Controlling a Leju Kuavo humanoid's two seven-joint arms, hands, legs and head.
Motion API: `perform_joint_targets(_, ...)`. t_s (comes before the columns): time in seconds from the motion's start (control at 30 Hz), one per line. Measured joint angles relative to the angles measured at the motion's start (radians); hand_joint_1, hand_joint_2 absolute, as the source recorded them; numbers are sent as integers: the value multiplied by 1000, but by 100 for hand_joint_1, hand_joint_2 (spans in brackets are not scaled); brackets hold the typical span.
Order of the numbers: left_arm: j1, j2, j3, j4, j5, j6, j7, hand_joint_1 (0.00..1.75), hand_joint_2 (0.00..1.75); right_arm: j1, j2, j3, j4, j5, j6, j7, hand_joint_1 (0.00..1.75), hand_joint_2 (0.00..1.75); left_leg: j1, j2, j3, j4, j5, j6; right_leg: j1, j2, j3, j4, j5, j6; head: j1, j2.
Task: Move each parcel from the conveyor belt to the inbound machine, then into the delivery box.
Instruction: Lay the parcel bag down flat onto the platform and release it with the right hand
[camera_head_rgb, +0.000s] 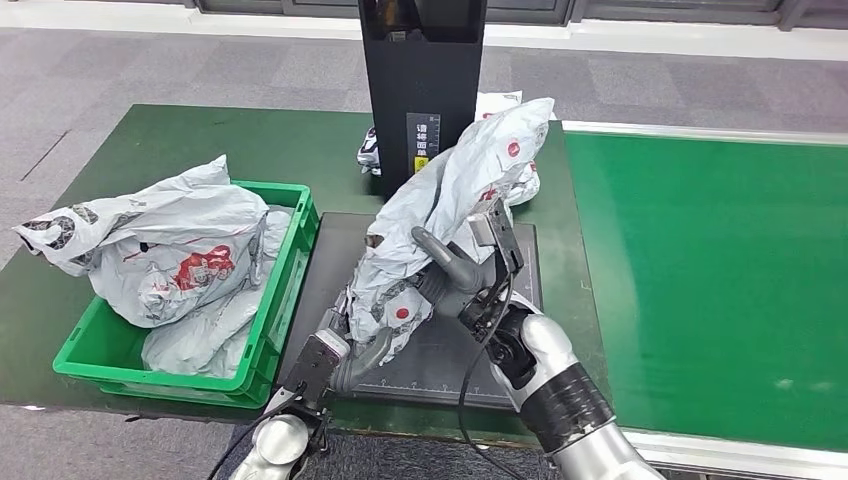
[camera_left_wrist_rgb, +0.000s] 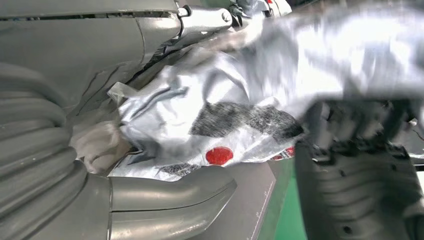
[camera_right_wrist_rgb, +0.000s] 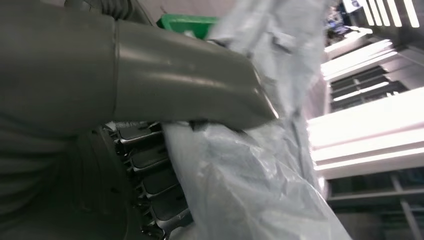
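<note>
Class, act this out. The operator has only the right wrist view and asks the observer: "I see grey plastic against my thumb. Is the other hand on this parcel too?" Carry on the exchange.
Observer: Yes. The left hand grips the parcel's lower end, and the right hand holds its middle.
Operator: What is under it?
Observer: The dark plate in front of the black machine. The parcel is tilted over it.
Operator: Anything in the box?
Observer: The green box already holds grey parcels, heaped above its rim.
</note>
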Motion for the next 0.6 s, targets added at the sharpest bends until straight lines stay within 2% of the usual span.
perform_joint_targets(0.27,-6,0,10,11,0,10,5,0,175,-47,35,38,152,0,-23,5,0,0,0,0,0,0,0,0,0,0,0,0,0,0,0,0)
perform_joint_targets(0.6,-10,0,15,19,0,15,25,0,175,-39,59,57,332,65,-38,-7,0,0,0,0,0,0,0,0,0,0,0,0,0,0,0,0)
